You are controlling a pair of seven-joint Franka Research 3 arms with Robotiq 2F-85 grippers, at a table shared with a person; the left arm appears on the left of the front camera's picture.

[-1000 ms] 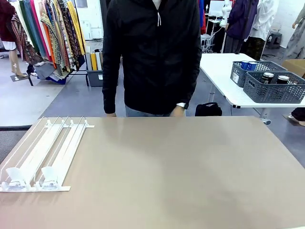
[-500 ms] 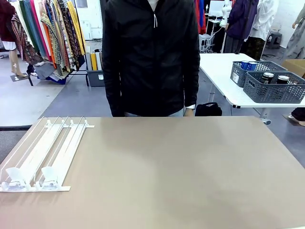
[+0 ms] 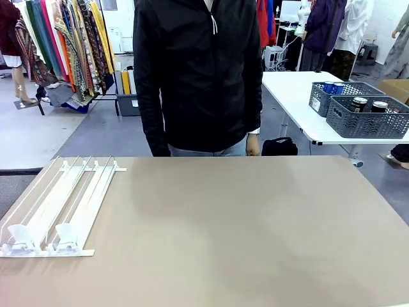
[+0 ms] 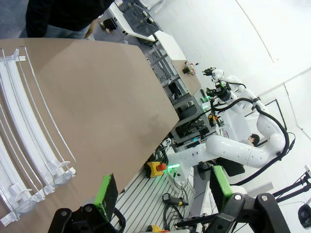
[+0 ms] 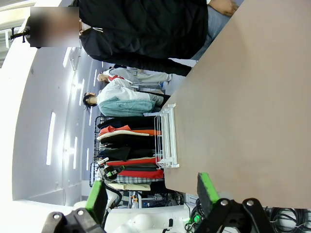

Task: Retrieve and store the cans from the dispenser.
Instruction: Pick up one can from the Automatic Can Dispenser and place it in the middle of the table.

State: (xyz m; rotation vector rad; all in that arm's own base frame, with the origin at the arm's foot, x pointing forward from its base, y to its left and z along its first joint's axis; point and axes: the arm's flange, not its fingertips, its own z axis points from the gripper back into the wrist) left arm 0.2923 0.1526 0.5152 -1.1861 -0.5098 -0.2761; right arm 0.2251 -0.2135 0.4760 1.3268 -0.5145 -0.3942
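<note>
Since a second ago the person in the black zip jacket (image 3: pixel 198 77) has shifted a little sideways at the far edge, hands still hanging at the sides, while nothing on the table itself has shifted. From where I stand, the broad tan table (image 3: pixel 243 224) lies at six o'clock of that person, and the flat sloping white dispenser of long parallel rails (image 3: pixel 57 208) sits at about nine o'clock on it, its clear stoppers at the low near end; I see no can in its lanes. The only slim drink cans (image 3: pixel 369 104) I can make out, dark ones with silver tops and blue ones behind, stand in two grey lattice plastic baskets (image 3: pixel 367 121) on the white side table (image 3: pixel 300 96) at two o'clock, well apart from the rack. The left gripper (image 4: pixel 163 187) hangs beyond the table's edge with its green-padded fingers spread wide on nothing, and the right gripper (image 5: pixel 150 191) likewise stands spread and empty. To do this step well, I judge both arms should wait until a can rolls down against a stopper, then approach that lane squarely and close around the can's middle.
</note>
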